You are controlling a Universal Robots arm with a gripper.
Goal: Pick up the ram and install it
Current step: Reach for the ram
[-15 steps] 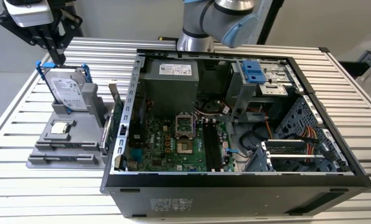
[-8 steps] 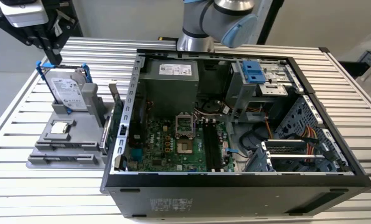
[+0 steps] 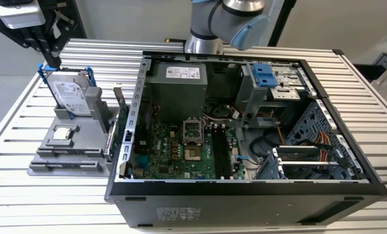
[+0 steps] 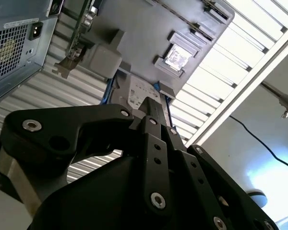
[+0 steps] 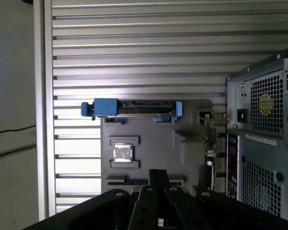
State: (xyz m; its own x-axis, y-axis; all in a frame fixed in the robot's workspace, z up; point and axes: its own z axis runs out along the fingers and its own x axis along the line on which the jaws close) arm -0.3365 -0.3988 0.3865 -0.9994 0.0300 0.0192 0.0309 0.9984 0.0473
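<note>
The open computer case [image 3: 245,195] stands on the desk [image 3: 37,204]. Its black memory slots [image 3: 221,152] look unfilled, so I judge that nothing is installed yet. At the exterior view's left stands a grey holder [image 3: 41,170]. In the first wrist view the ram [image 5: 134,181] lies in the holder's nearest groove, not yet picked up. Farther sits the processor chip [image 3: 64,132], then the hard drive [image 3: 71,95], upright. Above the drive's far end hangs the gripper [image 3: 52,62], its jaws clenched on nothing.
</note>
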